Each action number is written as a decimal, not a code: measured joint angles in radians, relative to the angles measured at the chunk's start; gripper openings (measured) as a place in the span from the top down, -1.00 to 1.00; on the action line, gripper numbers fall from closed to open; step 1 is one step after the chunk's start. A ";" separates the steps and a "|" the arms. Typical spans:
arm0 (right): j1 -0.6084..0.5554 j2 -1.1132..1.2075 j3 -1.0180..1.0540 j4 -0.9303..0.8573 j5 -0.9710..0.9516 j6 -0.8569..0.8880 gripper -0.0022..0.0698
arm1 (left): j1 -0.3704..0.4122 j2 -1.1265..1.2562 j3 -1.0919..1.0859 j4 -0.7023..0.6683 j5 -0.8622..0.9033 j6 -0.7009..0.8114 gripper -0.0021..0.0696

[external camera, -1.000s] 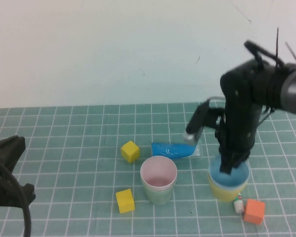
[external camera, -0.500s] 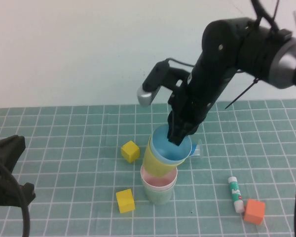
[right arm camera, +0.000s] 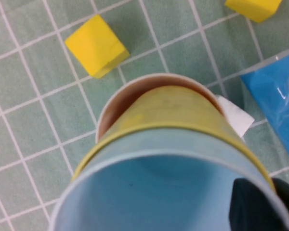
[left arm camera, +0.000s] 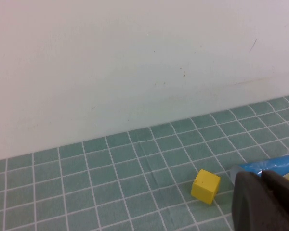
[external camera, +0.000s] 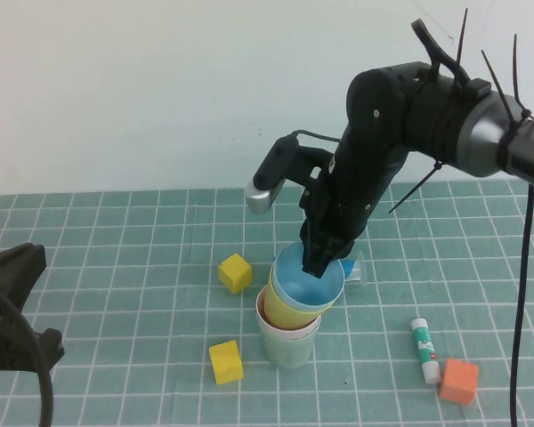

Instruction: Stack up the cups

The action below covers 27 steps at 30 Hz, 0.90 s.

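My right gripper [external camera: 321,258] is shut on the rim of the light blue cup [external camera: 310,279], which sits nested in the yellow cup [external camera: 285,308]. The pair is tilted and sits partly down in the pale pink cup [external camera: 262,310], which is nested in the pale green cup [external camera: 290,349] on the mat. In the right wrist view one finger of my right gripper [right arm camera: 272,199] is inside the blue cup [right arm camera: 154,192] and one is outside the yellow cup [right arm camera: 183,108]; the pink rim [right arm camera: 127,94] shows beneath. My left gripper [external camera: 13,307] is parked at the near left, shut and empty [left arm camera: 267,202].
Two yellow cubes [external camera: 235,272] [external camera: 225,362] lie left of the stack. A blue tube [external camera: 353,267] lies behind it, mostly hidden by the cups. A glue stick [external camera: 424,350] and an orange cube [external camera: 459,381] lie at the near right. A white wall stands behind the mat.
My right gripper lifted the blue and yellow cups from the right, carried them left over the pink and green cups, and lowered them into the pink cup. The left arm has not moved.
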 joint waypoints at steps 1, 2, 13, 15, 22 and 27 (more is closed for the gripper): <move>0.000 0.000 0.000 0.000 -0.003 0.000 0.72 | 0.000 0.000 0.000 -0.002 0.000 0.000 0.95; 0.000 0.000 0.000 0.000 -0.003 0.000 0.64 | 0.000 0.000 0.000 -0.002 0.000 0.000 0.95; 0.000 0.002 -0.134 -0.080 0.083 0.093 -0.04 | 0.000 0.000 0.000 -0.004 0.002 0.030 0.95; 0.000 -0.004 -0.201 -0.106 0.126 0.095 0.05 | 0.000 0.000 0.000 -0.004 0.002 0.054 0.95; 0.000 -0.152 -0.329 -0.321 0.162 0.131 0.82 | 0.000 0.000 0.000 -0.004 0.006 0.075 0.95; 0.000 -0.298 -0.337 -0.509 0.172 0.180 0.93 | 0.000 -0.028 0.000 -0.004 0.012 0.081 0.95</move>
